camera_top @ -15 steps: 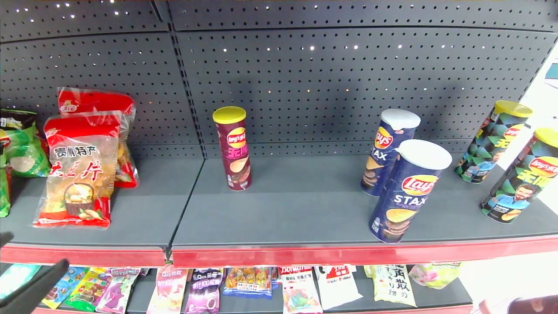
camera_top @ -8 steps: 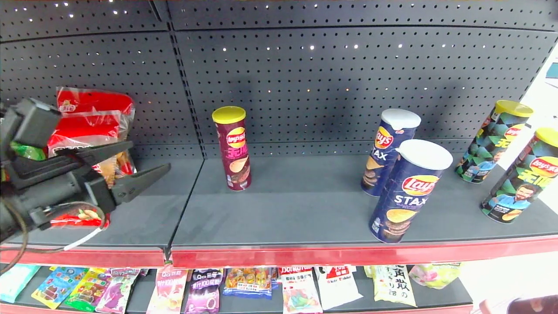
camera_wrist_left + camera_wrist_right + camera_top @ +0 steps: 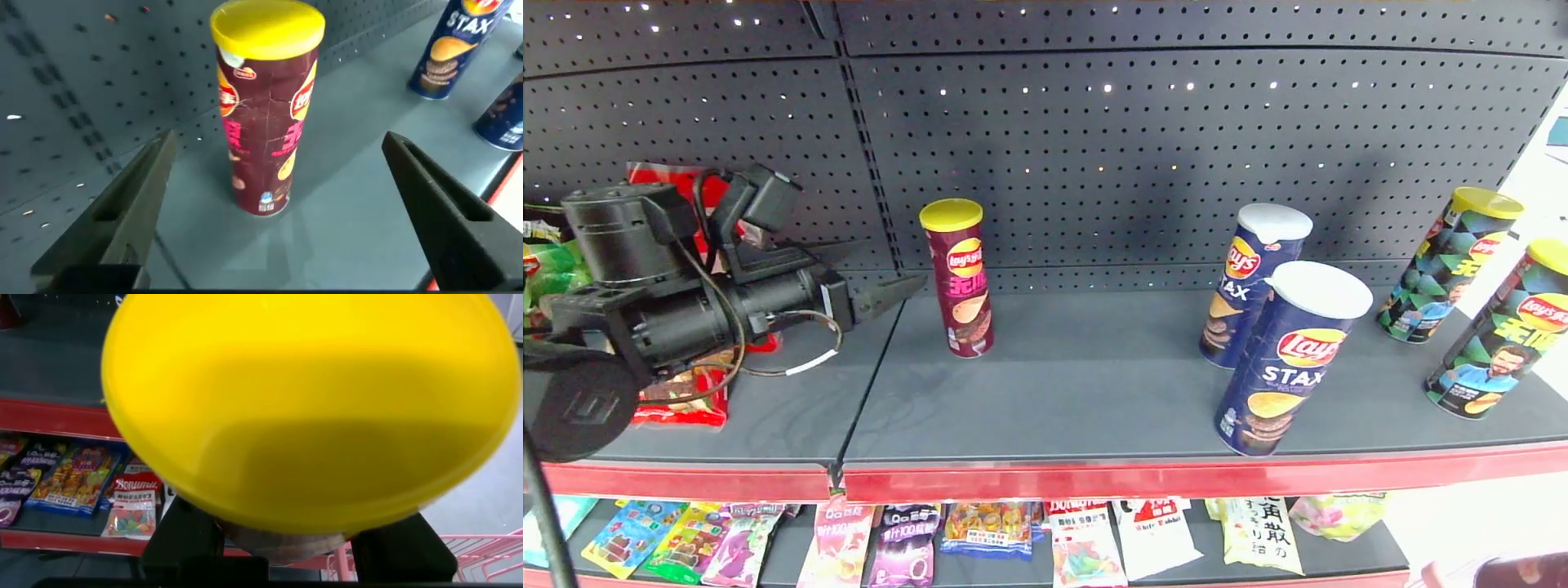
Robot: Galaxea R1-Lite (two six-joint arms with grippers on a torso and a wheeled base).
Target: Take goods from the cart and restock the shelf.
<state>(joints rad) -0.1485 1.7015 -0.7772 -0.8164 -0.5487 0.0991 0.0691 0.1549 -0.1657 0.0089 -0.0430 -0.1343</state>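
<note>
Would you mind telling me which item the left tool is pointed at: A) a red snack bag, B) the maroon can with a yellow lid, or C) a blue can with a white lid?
B: the open left tool faces the upright maroon can, framed between its fingers.

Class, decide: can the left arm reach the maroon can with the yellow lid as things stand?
Probably yes: the open left end effector points at the can across bare shelf, with nothing standing between them.
</note>
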